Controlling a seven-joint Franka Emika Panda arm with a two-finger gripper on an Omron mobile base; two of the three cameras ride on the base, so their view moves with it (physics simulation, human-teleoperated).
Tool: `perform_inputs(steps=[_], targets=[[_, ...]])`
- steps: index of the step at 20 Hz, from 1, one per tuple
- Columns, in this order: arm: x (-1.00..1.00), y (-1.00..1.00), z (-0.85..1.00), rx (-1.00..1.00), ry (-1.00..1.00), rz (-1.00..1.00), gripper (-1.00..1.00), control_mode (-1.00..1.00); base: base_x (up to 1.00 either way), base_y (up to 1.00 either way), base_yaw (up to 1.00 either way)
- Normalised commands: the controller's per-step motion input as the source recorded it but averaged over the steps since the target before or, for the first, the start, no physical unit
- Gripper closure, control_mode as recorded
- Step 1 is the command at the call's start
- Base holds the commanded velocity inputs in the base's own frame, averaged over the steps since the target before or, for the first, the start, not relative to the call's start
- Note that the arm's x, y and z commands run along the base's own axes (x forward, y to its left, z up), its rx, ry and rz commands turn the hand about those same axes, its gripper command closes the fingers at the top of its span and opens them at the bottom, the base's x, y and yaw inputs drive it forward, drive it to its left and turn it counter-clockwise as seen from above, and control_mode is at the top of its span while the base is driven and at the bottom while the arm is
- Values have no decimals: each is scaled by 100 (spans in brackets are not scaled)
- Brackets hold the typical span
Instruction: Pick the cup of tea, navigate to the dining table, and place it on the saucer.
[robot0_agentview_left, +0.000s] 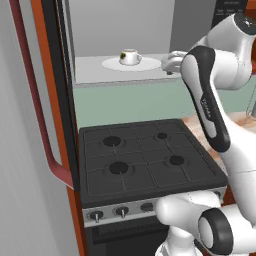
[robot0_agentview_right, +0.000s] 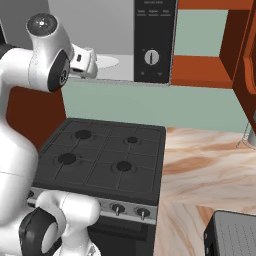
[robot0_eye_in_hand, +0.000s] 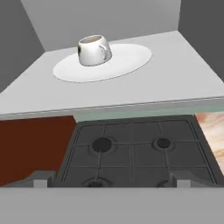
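I see open air above the stove; grey walls hem the cup of tea on its plate.

White cup of tea, brown liquid inside, upright on large white plate
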Motion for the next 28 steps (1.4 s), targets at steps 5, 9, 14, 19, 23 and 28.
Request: perform_inputs(steps=[5,9,14,19,23,28], targets=[[47,9,35,7,-21,0,-100,-100,0,0,0],[78,39,-35,0,-30,0,-100,-100,0,0,0],[61,26,-2,0,-19,0,-100,-100,0,0,0],[59,5,-1,0,8,0,-100,-100,0,0,0],[15,0,-1,-7,10,0,-100,-100,0,0,0],[4,0,0,-13,12,0,-100,-100,0,0,0]])
